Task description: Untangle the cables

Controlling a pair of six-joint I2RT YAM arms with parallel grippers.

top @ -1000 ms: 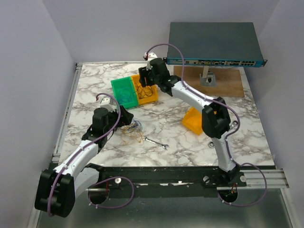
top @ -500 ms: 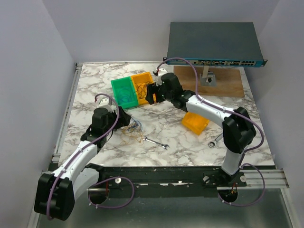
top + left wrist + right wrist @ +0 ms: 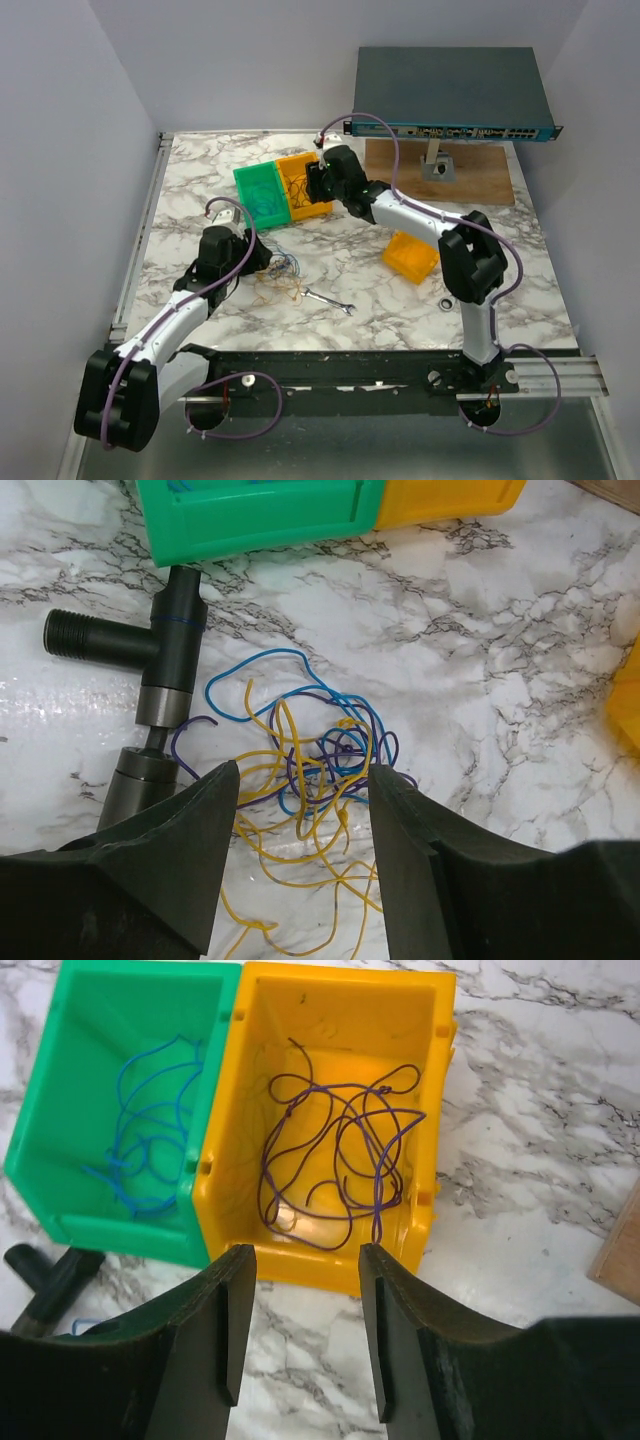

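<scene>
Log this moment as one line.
left gripper: open over cable tangle | right gripper: open above yellow bin | yellow bin: purple cable inside | green bin: blue cable inside | cable tangle: yellow, blue, purple, unsorted

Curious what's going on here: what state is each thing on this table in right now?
Cable tangle: knotted, not held.
Green bin: holds a blue cable.
Yellow bin: holds a purple cable.
Left gripper: open, over the tangle.
Right gripper: open, over the yellow bin.
Wrench: lying flat.

Top view: high behind arm bases (image 3: 112, 400), looking down. Wrist views: close over counter (image 3: 200, 170), both catching the green bin (image 3: 262, 190).
</scene>
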